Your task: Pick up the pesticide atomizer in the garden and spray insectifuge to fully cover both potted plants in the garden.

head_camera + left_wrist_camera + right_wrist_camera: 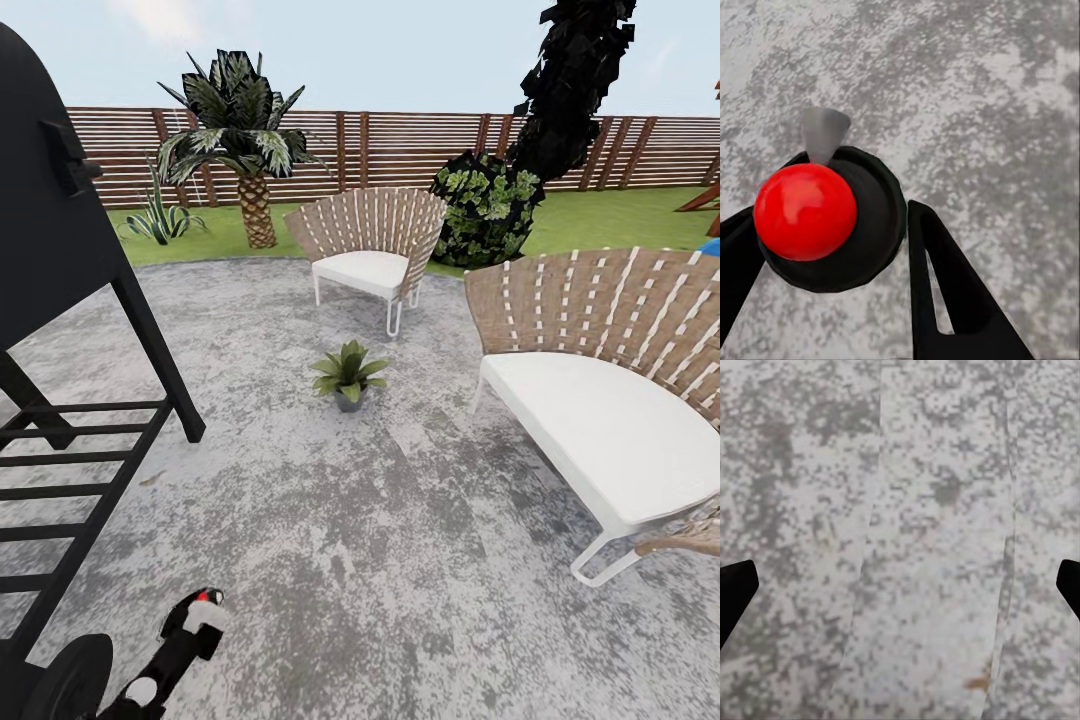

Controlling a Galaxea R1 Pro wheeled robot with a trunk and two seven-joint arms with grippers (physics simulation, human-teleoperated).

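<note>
One potted plant (348, 375), a green leaf rosette in a small grey pot, stands on the speckled grey patio (400, 560) ahead of me, in front of the far chair. The pesticide atomizer (196, 618) is at the head view's lower left, dark with a white and red spray head pointing forward. My left gripper (150, 680) is shut on it. In the left wrist view the atomizer (805, 211) shows end-on, red cap and dark body between the black fingers (945, 292) of my left gripper (832, 262). My right gripper (904, 585) hangs open over bare patio paving.
A black barbecue grill (60, 300) on legs stands close at the left. A white-cushioned woven chair (610, 400) is near on the right, another (370, 250) behind the plant. A palm (240, 140), a spiky striped plant (160, 215), a bush (490, 210) and the slatted fence (400, 145) lie beyond.
</note>
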